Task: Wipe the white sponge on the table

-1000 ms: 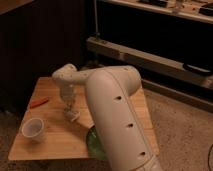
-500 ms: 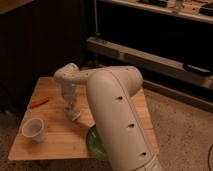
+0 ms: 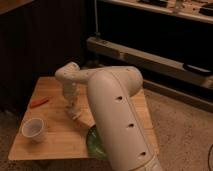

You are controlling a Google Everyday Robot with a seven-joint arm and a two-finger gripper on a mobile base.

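My gripper [image 3: 73,109] points down at the middle of the light wooden table [image 3: 55,142], at the end of the white arm that reaches in from the lower right. A small white block, the white sponge [image 3: 76,116], shows right under the gripper's tip, touching the table top. The gripper's body hides most of the sponge.
A translucent white cup [image 3: 33,129] stands near the table's front left. A thin orange-red object [image 3: 39,102] lies at the left edge. A green bowl [image 3: 94,144] sits at the front, half hidden by my arm. Dark cabinets and a shelf stand behind.
The gripper with the white block under it has shifted slightly to the right along the table top. The cup, orange object and bowl have not moved.
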